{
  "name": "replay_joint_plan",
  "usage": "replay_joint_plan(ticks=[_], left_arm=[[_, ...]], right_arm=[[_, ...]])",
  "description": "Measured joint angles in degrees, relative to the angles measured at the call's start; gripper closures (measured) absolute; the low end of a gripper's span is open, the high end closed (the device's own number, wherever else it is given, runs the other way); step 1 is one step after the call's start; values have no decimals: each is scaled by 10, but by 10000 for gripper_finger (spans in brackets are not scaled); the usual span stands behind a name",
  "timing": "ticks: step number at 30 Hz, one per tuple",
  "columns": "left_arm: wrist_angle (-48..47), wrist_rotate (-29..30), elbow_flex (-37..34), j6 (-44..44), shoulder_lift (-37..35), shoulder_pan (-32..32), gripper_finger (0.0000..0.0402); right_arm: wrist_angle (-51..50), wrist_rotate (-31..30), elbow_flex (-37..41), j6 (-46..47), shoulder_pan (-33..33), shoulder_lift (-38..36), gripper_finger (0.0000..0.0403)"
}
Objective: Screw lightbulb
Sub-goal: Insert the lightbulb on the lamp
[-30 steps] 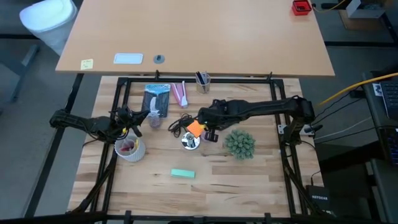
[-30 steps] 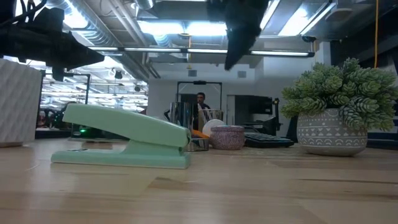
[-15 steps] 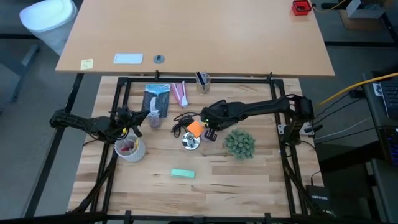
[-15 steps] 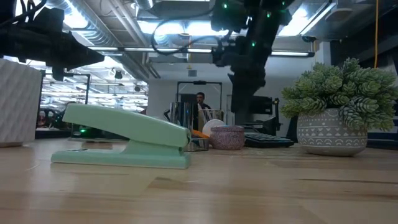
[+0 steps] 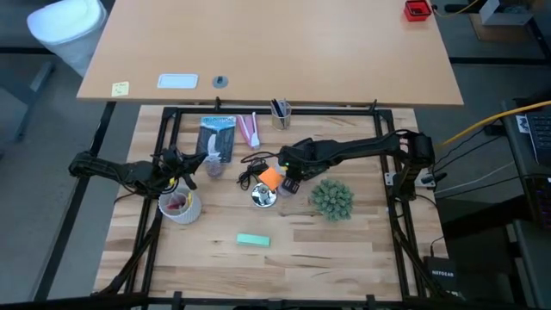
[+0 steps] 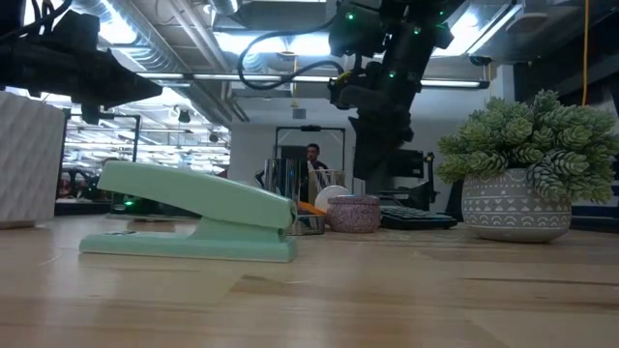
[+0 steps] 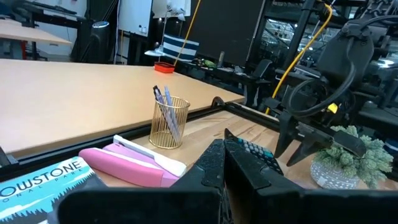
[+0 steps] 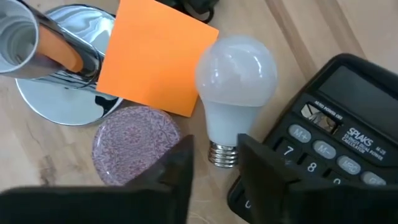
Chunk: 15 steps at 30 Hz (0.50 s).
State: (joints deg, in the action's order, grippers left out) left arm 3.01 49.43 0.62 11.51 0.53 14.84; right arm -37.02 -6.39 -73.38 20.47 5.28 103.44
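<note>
The frosted-white lightbulb [image 8: 235,74] lies on its side on the wooden table, its grey screw base [image 8: 222,154] pointing at my right gripper. It rests between an orange paper square [image 8: 155,56] and a black calculator [image 8: 336,130]. My right gripper [image 8: 216,148] is open just above the table [image 5: 288,182]. Its two fingers are still above the screw base. My left gripper [image 5: 191,164] waits at the table's left, shut and empty [image 7: 221,152].
A shiny silver disc [image 8: 56,93] with a silver tube and a pale purple round lump [image 8: 137,146] lie beside the bulb. A potted plant [image 5: 331,198], a green stapler [image 5: 252,241], a white cup [image 5: 179,205] and a wire pen holder [image 5: 281,110] stand around.
My right gripper has come down from well above the table to just over the lightbulb, and now hovers with its open fingers above the bulb's screw base. The bulb has not moved.
</note>
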Motion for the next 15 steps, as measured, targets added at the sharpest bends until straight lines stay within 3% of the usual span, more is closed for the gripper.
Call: replay_joint_plan(ticks=[7,15], left_arm=[[0,0,0,0,0,0,402],[0,0,0,0,0,0,402]], right_arm=[[1,0,0,3,0,0,164],[12,-2,0,3,0,18,144]])
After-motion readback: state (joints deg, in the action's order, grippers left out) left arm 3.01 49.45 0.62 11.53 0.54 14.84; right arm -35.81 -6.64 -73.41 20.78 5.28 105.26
